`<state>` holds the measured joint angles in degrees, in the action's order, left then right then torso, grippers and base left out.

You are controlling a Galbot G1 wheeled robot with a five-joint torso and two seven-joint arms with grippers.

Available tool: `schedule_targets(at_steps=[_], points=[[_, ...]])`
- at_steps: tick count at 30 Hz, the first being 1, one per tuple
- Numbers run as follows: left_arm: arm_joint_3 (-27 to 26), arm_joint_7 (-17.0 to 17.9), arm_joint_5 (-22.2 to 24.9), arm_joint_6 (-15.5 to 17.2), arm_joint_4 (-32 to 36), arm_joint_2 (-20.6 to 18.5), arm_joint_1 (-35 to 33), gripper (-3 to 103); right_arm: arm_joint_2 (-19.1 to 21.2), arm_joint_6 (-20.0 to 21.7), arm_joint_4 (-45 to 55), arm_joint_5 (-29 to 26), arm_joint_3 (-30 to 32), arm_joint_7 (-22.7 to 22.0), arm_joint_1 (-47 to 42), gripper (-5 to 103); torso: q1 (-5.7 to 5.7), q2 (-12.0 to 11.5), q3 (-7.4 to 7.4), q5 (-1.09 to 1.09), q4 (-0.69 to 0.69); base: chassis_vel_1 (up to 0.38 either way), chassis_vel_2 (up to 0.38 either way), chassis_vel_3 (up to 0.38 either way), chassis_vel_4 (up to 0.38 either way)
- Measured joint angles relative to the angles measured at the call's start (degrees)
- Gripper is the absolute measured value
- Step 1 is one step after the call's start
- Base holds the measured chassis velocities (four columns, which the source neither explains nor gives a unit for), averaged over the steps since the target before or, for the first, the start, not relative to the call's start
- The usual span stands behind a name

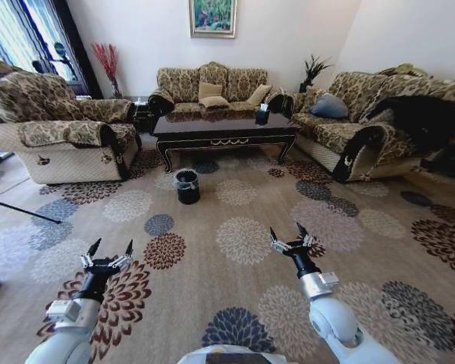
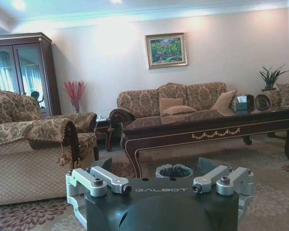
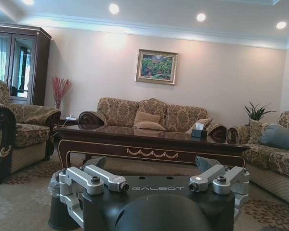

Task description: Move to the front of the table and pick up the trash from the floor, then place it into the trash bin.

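- On the flower-patterned carpet (image 1: 243,227), near the middle of the room, stands the trash bin (image 1: 187,186), small, round and black, with a clear liner bag folded over its rim.
- The bin sits just in front of the table (image 1: 224,129), toward its left end, close to the front left leg.
- The table is long, low and glossy near-black, with curved legs and a gold scroll ornament on its front rail; a small dark tissue box (image 1: 262,115) rests on its right end.
- No bottle or paper wad can be made out on the carpet; any litter is too small to tell among the pattern.
- Behind the table, against the far wall, is a patterned sofa (image 1: 212,87) with tan cushions, and a framed painting (image 1: 212,17) hangs above it.
- A matching armchair (image 1: 68,140) stands on the left and another patterned sofa (image 1: 364,121) on the right, with a blue cushion on it.
- Near the robot, well short of the bin, the left gripper (image 1: 106,252) hovers above the carpet on the left, its fingers spread wide and holding nothing.
- The right gripper (image 1: 290,237) hovers on the right at about the same height, fingers also spread wide and empty.
- In the left wrist view, the bin's rim (image 2: 174,171) shows just beyond the gripper, in front of the table rail.
- In the right wrist view, the bin (image 3: 62,211) stands beside the gripper's body.
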<state>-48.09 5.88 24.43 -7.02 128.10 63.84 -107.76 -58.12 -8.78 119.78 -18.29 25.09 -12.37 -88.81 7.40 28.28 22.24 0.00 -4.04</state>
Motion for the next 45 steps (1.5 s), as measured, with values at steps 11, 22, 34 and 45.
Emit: schedule_targets(at_steps=[11,22,34,45], points=[[0.00,0.00,0.00,0.00,0.00,0.00,0.00,100,0.00,0.00,-0.01,0.00,0.00,0.00,0.00,100,0.91,2.29,1.38,0.00,0.00,0.000,0.000,0.000,0.000],[0.00,0.00,0.00,0.00,0.00,0.00,0.00,100,0.00,0.00,0.00,0.00,0.00,0.00,0.00,100,1.96,4.89,2.94,0.00,0.00,0.000,0.000,0.000,0.000],[0.00,0.00,0.00,0.00,0.00,0.00,0.00,100,0.00,0.00,0.00,0.00,0.00,0.00,0.00,100,3.12,7.74,4.64,0.00,0.00,0.000,0.000,0.000,0.000],[0.00,0.00,0.00,0.00,0.00,0.00,0.00,100,0.00,0.00,0.00,0.00,0.00,0.00,0.00,100,4.33,10.62,6.30,0.00,0.00,0.000,0.000,0.000,0.000]])
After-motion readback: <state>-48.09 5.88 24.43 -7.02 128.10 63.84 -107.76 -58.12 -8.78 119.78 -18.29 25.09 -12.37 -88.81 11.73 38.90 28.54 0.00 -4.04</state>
